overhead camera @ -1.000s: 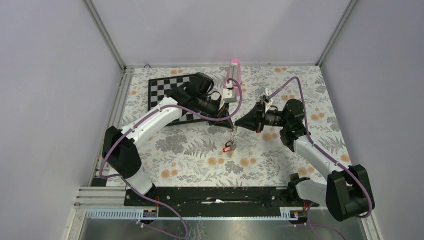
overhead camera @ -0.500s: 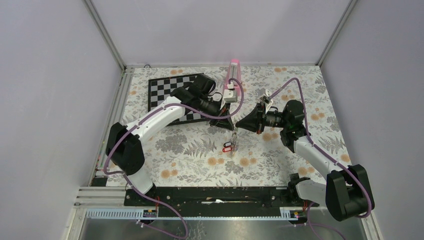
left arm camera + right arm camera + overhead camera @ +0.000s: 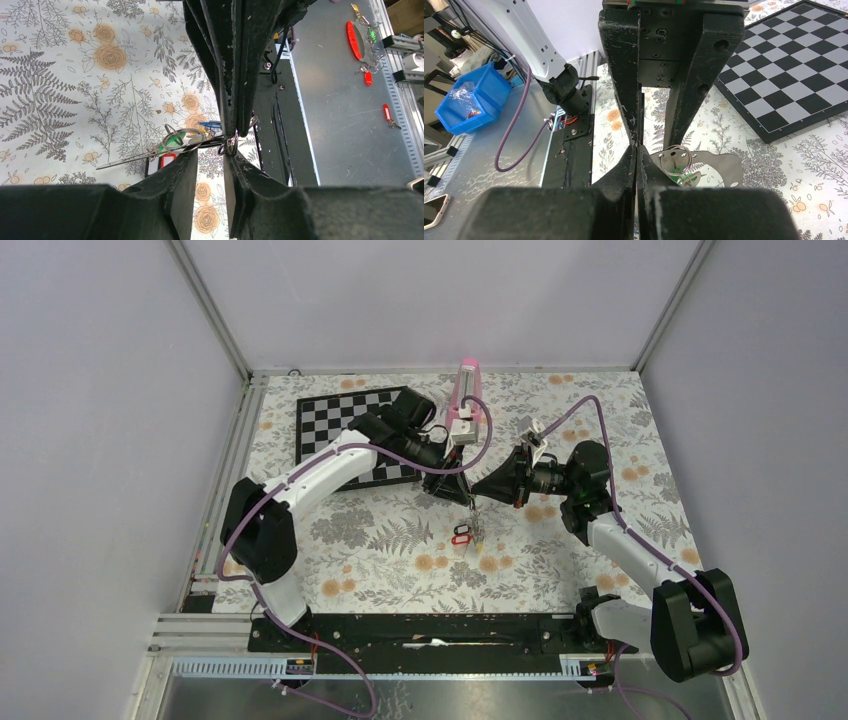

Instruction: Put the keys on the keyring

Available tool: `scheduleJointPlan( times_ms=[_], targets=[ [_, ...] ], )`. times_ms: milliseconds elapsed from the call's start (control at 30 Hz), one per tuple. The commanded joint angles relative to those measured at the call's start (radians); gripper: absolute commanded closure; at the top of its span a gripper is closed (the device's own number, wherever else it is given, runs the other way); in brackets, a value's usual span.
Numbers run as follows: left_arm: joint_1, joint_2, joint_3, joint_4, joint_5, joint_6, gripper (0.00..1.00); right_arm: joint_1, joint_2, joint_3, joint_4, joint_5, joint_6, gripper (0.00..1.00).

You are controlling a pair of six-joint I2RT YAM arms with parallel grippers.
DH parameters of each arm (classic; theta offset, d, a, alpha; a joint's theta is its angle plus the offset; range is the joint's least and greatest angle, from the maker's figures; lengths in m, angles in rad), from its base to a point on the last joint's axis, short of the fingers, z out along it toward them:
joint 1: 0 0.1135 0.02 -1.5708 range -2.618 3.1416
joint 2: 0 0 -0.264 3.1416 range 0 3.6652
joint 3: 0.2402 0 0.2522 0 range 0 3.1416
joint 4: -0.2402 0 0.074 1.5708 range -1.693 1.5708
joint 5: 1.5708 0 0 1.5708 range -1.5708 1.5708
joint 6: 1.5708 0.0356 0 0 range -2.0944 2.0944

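My two grippers meet tip to tip above the middle of the floral table. The right gripper (image 3: 475, 496) (image 3: 636, 148) is shut, pinching the thin wire of the keyring (image 3: 231, 145). Below it dangles a bunch of keys (image 3: 461, 534) with a green tag (image 3: 172, 142), a red tag (image 3: 167, 160) and a blue one (image 3: 210, 124). A small steel ring (image 3: 675, 159) hangs beside my right fingers. The left gripper (image 3: 462, 495) (image 3: 210, 154) stands open, with only tablecloth between its fingers. Its right finger touches the wire loops under the right gripper's tip (image 3: 235, 131).
A chessboard (image 3: 345, 430) lies at the back left under the left arm. A pink object (image 3: 467, 380) stands at the back centre. The black base rail (image 3: 430, 625) runs along the near edge. A blue bin (image 3: 469, 102) and red items (image 3: 354, 40) lie off the table.
The left gripper has opened from nearly shut, and its arm has shifted slightly right. The right gripper has stayed shut on the wire; the hanging keys barely moved.
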Motion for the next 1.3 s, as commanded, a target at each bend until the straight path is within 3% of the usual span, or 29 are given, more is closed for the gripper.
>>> scheduleJointPlan(
  times_ms=[0, 333, 467, 1133, 1267],
  targets=[
    [0.002, -0.016, 0.044, 0.038, 0.042, 0.012, 0.68, 0.004, -0.015, 0.014, 0.075, -0.009, -0.009, 1.0],
    [0.035, -0.122, 0.001, 0.04, -0.005, 0.078, 0.45, 0.003, -0.013, 0.02, 0.014, -0.001, -0.066, 1.0],
    [0.035, -0.131, -0.015, 0.079, 0.014, 0.054, 0.42, 0.003, -0.012, 0.021, 0.006, 0.002, -0.071, 1.0],
    [-0.007, -0.074, -0.026, 0.098, 0.02, 0.034, 0.56, 0.003, -0.012, 0.023, 0.005, 0.005, -0.066, 1.0],
    [-0.01, -0.068, -0.018, 0.098, 0.019, 0.028, 0.63, 0.003, -0.012, 0.022, 0.001, 0.006, -0.069, 1.0]
  ],
)
